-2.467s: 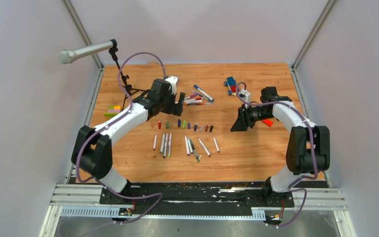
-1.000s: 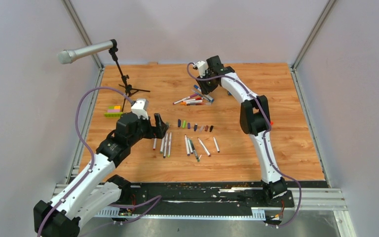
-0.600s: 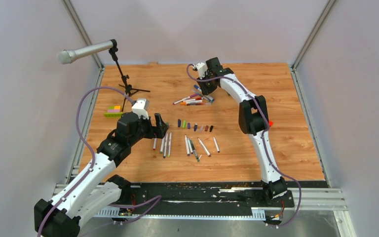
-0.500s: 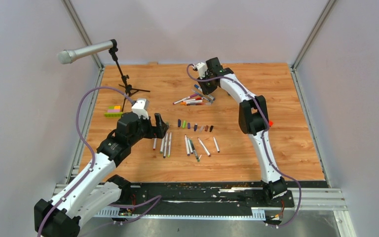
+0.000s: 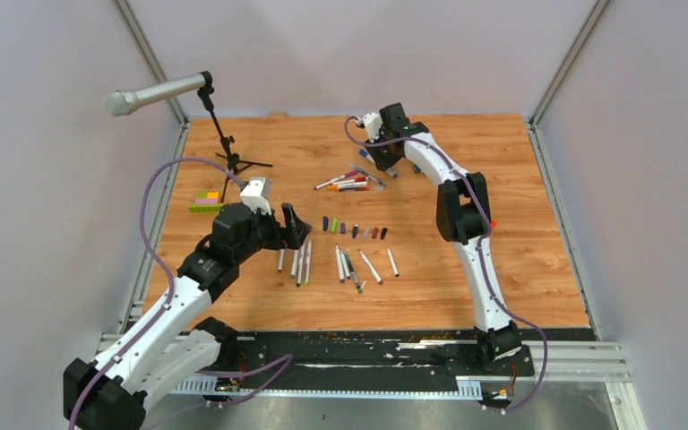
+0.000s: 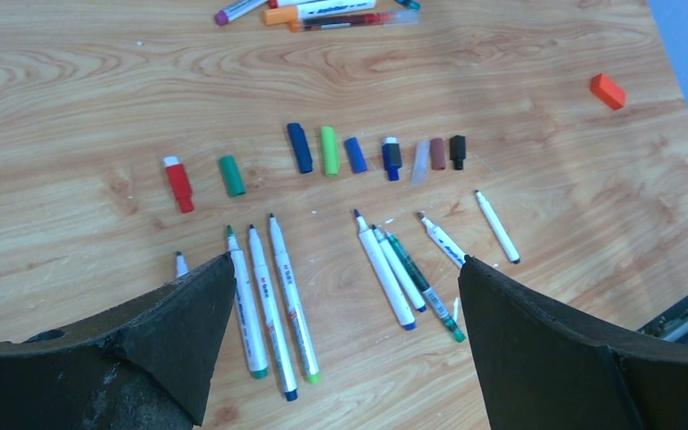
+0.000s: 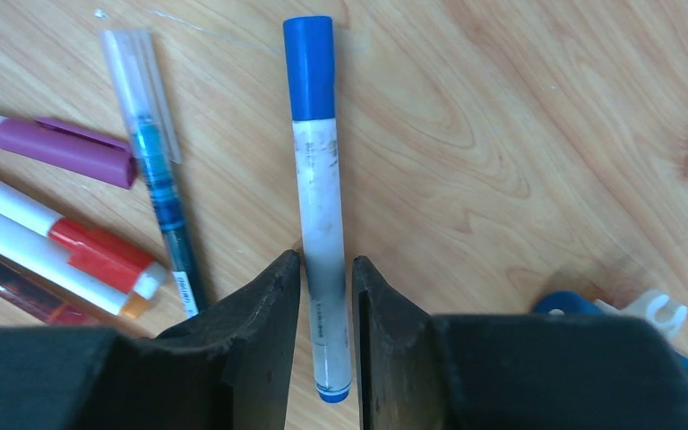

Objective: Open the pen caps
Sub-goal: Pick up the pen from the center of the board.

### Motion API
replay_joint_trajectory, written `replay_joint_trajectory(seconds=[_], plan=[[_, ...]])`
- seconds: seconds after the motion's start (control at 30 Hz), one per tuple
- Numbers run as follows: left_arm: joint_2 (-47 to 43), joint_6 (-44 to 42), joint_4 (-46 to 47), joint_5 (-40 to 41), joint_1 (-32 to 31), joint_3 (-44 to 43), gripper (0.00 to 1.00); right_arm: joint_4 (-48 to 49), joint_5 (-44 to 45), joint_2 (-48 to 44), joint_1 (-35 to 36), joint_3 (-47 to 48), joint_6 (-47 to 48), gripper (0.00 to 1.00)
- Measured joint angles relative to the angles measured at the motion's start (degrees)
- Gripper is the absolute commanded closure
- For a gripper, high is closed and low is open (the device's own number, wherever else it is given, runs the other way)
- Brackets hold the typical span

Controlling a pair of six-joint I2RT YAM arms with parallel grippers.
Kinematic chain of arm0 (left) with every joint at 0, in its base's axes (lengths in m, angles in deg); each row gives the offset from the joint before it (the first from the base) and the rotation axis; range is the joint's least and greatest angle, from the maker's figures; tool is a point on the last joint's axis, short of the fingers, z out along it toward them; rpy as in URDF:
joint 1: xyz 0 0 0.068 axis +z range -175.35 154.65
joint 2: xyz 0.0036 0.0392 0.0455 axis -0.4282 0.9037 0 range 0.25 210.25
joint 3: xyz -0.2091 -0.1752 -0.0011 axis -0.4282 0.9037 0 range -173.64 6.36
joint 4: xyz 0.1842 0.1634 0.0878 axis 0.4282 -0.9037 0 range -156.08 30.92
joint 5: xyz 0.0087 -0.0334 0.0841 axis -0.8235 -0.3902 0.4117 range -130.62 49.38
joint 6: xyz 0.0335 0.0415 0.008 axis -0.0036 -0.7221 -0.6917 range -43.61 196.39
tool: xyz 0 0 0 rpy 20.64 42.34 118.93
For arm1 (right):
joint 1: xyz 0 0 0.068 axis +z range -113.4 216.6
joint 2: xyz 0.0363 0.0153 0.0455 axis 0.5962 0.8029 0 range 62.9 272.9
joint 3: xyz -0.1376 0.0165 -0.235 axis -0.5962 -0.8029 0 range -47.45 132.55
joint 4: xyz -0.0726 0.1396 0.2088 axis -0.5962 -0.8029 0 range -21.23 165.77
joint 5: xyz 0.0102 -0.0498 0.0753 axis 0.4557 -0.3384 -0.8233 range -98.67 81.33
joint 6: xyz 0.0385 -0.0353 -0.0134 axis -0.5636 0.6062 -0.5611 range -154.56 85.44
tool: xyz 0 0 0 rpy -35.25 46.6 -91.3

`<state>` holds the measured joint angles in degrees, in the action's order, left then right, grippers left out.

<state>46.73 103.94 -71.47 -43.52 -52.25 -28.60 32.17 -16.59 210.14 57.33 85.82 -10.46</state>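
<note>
**Pen cap (image 7: 308, 67) on, barrel pinched**

At the far side, beside other capped pens (image 7: 72, 233), the right gripper (image 7: 324, 278) pinches the blue-capped pen (image 7: 315, 179) low on its barrel, leaving the cap free to pull. The left gripper (image 6: 345, 269) hangs spread wide over the removed caps (image 6: 330, 150), probably waiting.

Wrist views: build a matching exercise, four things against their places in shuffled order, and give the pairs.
Things:
1. blue-capped pen
2. red cap
3. black cap
4. orange block

Places:
A. right end of the cap row
B. between the jaws of the right gripper
C. left end of the cap row
D. alone, right of the caps

Pairs: 1-B, 2-C, 3-A, 4-D
</note>
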Motion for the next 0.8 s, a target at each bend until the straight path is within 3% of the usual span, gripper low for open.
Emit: replay_joint_trajectory(seconds=[0.13, 0.17, 0.37, 0.5, 0.8], plan=[[1.2, 1.7, 2.1, -2.3, 0.0, 0.1, 0.0, 0.2, 0.3, -0.3, -0.6, -0.7, 1.2, 0.99], [1.5, 2.2, 2.7, -2.9, 0.0, 0.2, 0.0, 0.4, 0.5, -0.5, -0.7, -1.0, 1.6, 1.0], [3.4, 7.2, 9.0, -8.0, 0.0, 2.5, 0.0, 0.7, -0.2, -3.1, -1.1, -5.0, 2.5, 1.0], [7.5, 12.6, 15.4, -12.2, 0.0, 3.1, 0.0, 0.9, -4.0, -8.9, -2.6, -13.4, 1.8, 1.0], [20.6, 30.4, 40.9, -19.7, 0.0, 6.9, 0.0, 7.7, -21.1, -37.4, -6.4, -42.6, -4.5, 1.0]])
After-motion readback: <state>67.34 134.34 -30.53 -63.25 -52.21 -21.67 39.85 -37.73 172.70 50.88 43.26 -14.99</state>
